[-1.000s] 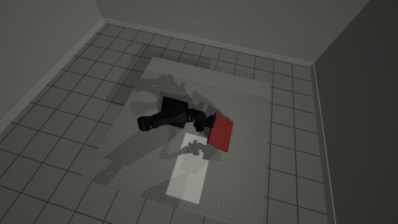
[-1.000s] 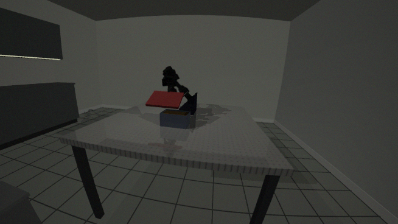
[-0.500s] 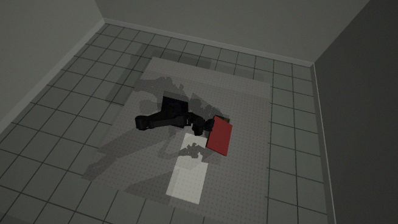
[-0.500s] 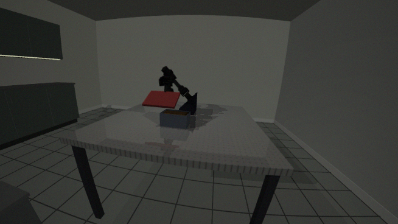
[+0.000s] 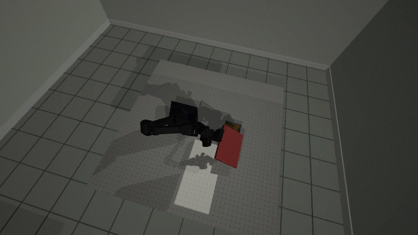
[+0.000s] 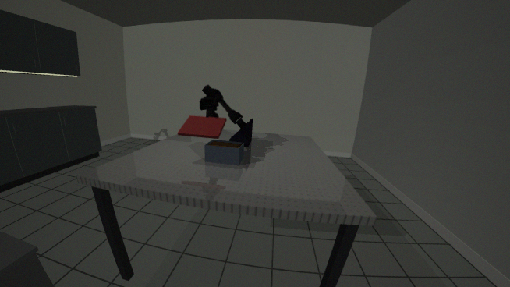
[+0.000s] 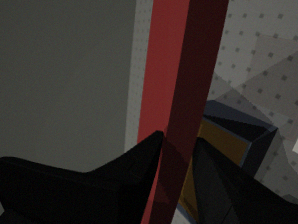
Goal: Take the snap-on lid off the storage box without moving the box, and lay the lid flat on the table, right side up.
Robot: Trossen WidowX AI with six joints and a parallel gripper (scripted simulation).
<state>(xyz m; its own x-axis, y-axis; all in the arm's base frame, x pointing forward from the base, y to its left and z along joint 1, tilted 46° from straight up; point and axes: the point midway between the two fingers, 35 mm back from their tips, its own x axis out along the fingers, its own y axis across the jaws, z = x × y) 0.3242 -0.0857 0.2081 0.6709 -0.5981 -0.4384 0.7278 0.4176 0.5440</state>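
Note:
My gripper [image 5: 220, 134] [image 6: 210, 116] [image 7: 177, 140] is shut on the edge of the red lid [image 5: 230, 147] [image 6: 203, 126] [image 7: 176, 76]. The lid hangs in the air, clearly tilted, above the table and off to one side of the box. The blue storage box [image 5: 233, 126] [image 6: 224, 152] [image 7: 233, 137] stands open on the table [image 5: 249, 105] [image 6: 281, 175], showing a brown inside. In the top view the lid covers most of the box. In the wrist view the lid is seen edge-on between my two dark fingers, with the box beyond it.
The arm's dark base [image 5: 183, 112] [image 6: 243, 134] stands on the table just behind the box. A bright patch of light [image 5: 198, 185] lies on the table top. A dark counter [image 6: 43, 136] runs along the left wall, away from the table.

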